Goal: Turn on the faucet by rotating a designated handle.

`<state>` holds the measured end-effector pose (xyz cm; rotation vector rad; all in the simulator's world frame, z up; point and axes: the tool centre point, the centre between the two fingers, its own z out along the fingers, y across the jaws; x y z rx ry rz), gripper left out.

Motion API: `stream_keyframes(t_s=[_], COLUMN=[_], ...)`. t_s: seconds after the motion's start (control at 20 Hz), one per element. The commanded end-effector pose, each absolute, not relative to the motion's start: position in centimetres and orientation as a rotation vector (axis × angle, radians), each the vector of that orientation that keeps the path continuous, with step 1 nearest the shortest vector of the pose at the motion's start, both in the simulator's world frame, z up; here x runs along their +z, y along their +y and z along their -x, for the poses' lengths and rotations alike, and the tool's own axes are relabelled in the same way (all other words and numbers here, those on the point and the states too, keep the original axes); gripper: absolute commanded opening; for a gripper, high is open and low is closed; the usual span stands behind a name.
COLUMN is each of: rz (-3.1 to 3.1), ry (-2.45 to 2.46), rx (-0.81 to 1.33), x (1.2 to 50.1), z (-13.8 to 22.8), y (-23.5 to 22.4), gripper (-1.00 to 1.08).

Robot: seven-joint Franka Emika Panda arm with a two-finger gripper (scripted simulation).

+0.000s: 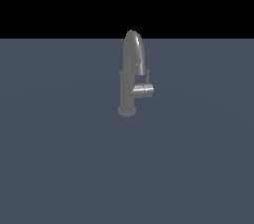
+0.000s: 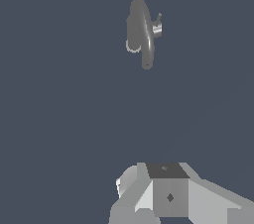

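The faucet is a small dull-grey tap standing upright on the slate-blue floor, with a tall rounded arched spout. The handle is a short horizontal stub jutting from the post toward the exterior view's right, with a thin dark rod rising from it. The wrist view looks down on the faucet from well away, its handle showing beside the spout. Only white and grey blocks of my gripper show at that picture's edge, far from the faucet and holding nothing. Its fingertips are not discernible. The arm is absent from the exterior view.
A flat slate-blue floor spreads around the faucet on all sides. Black background lies beyond its far edge.
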<state>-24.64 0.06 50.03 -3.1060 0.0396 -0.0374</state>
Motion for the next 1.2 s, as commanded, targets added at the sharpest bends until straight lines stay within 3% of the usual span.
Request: stream_keyframes(t_s=[0.0,0.55,1.15], rz=[3.106,3.075,2.954], ry=[0.040,0.088,0.246], rx=[-0.037,0.023,0.222], x=[50.0,49.9,49.1], z=[24.6,23.0,17.4], y=[0.1,0.1,-0.1], gripper=[-1.00,-1.00,-1.00])
